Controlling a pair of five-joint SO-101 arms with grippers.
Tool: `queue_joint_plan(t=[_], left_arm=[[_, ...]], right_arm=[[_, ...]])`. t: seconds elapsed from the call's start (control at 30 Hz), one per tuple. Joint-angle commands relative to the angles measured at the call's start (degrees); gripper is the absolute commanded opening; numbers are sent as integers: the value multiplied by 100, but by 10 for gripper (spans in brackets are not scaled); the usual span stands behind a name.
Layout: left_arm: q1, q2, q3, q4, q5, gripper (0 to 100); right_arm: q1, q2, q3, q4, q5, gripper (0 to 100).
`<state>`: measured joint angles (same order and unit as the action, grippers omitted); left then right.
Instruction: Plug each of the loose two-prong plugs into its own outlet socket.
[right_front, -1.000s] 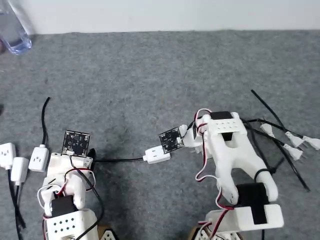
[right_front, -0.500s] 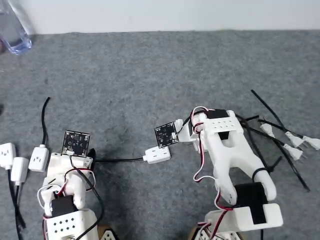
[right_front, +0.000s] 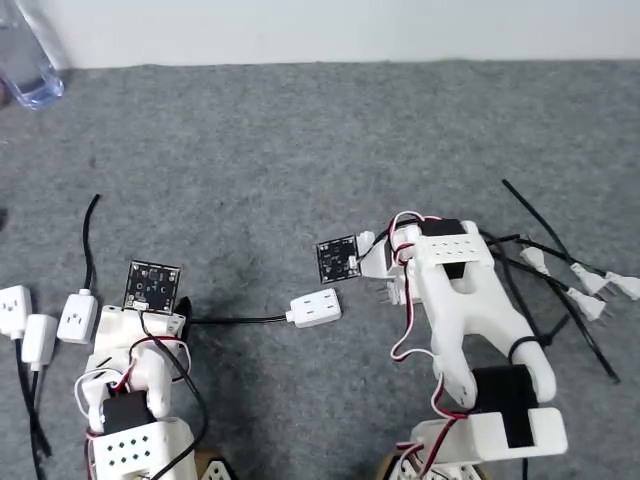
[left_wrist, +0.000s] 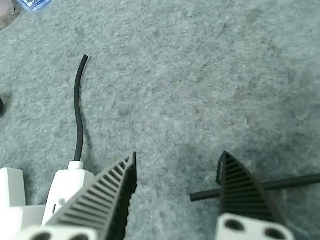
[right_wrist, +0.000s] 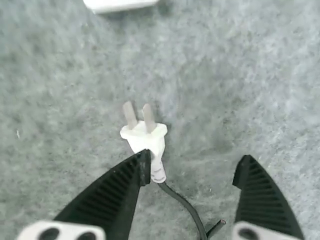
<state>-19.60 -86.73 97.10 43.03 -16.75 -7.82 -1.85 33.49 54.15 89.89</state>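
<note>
A white two-prong plug (right_wrist: 144, 132) on a black cord lies on the grey carpet, its body against the inner edge of one finger (right_wrist: 112, 187) of my right gripper (right_wrist: 195, 156), which is open. Its prongs point toward a white outlet socket (right_wrist: 120, 4) a short way ahead. From above, that socket (right_front: 315, 308) sits mid-table, with the plug's prongs (right_front: 386, 292) peeking out beside the right arm (right_front: 450, 270). My left gripper (left_wrist: 177, 157) is open over bare carpet. Another white socket (left_wrist: 67, 182) lies beside one of its fingers.
Two more white sockets (right_front: 40, 325) lie at the left edge. Several loose plugs on black cords (right_front: 585, 290) are spread to the right of the right arm. A black cord (right_front: 235, 320) runs from the middle socket to the left arm. A clear bottle (right_front: 25, 60) stands far left.
The right arm's wrist has drawn back from the middle socket, away from the near edge. The plug's prongs now show beside it. The left arm has not moved.
</note>
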Motion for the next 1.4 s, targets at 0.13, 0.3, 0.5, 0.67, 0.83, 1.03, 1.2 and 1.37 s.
queue_joint_plan(t=[0.13, 0.3, 0.5, 0.67, 0.83, 1.03, 1.2, 1.37], left_arm=[[18, -70, -31, 9, -44, 246], [18, -70, -31, 9, -44, 246], [9, -70, -31, 9, -44, 246], [9, -70, -31, 9, -44, 246], [9, -70, -31, 9, -44, 246], [9, -70, -31, 9, -44, 246], [9, -70, -31, 9, -44, 246], [9, -70, -31, 9, -44, 246]], right_arm=[[92, -752, -290, 1138, 167, 218], [119, -848, 105, 1138, 220, 199], [110, -875, 484, 1218, 237, 198], [84, -857, 492, 1191, 360, 198], [66, -831, 536, 866, 352, 198], [31, -277, 501, 558, 360, 198], [31, -22, 396, 409, 352, 198], [136, -804, 35, 1042, 158, 198]])
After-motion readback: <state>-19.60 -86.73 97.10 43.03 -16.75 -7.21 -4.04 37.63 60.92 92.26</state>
